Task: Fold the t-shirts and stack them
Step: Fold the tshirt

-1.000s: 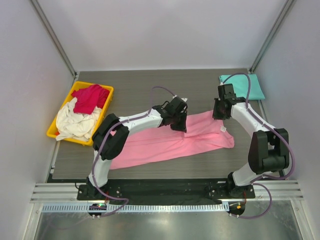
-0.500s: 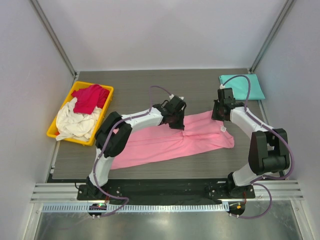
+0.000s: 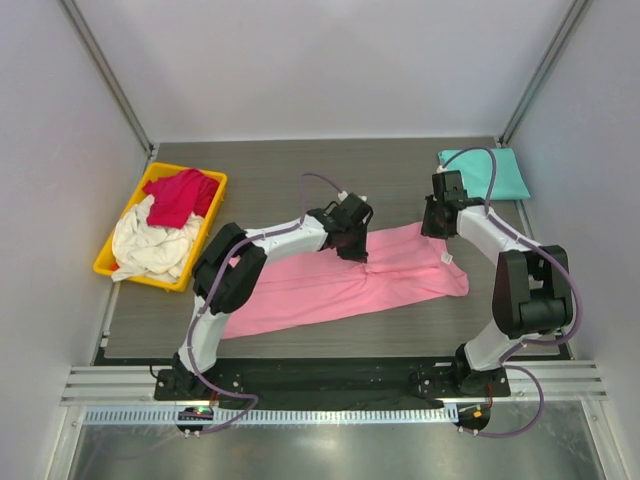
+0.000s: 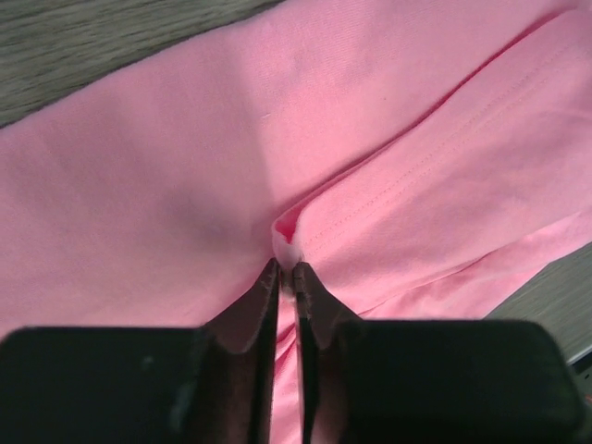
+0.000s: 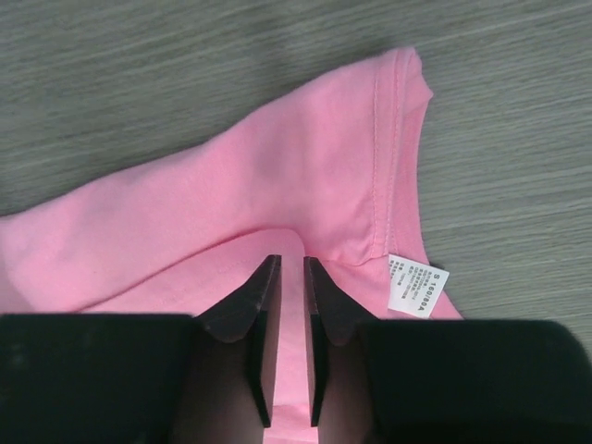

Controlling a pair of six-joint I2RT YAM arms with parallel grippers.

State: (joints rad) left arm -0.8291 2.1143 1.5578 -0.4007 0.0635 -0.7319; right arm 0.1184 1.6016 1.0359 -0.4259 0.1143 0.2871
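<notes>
- The left arm is reaching forward and to the right from its base, its long link slanting over the near part of the pink t-shirt (image 3: 330, 288) and its wrist tipping down onto the cloth.
- The left gripper (image 4: 287, 269) is pinching a small raised fold of the pink t-shirt between its fingertips, its jaws standing almost together, well in from the far edge of the shirt near its middle.
- The right arm is rising from its base at the right, bending at the elbow and stretching back and inward, with its wrist pointing down at the far right corner of the pink t-shirt.
- The right gripper (image 5: 287, 265) is hovering at the cloth by a sleeve hem, just left of a white label (image 5: 413, 285); its jaws are standing a narrow slit apart with pink showing between them, and I cannot tell whether any cloth is caught.
- The pink t-shirt is lying spread across the dark surface (image 3: 270, 175) between the two arms, slanting from near left to far right.
- The teal t-shirt (image 3: 505, 172) is lying folded at the far right corner of the surface, apart from the pink one.
- The crimson red t-shirt (image 3: 180, 196) is lying bunched on top of the cream white t-shirt (image 3: 148, 250) inside the yellow bin (image 3: 124, 214) at the left.
</notes>
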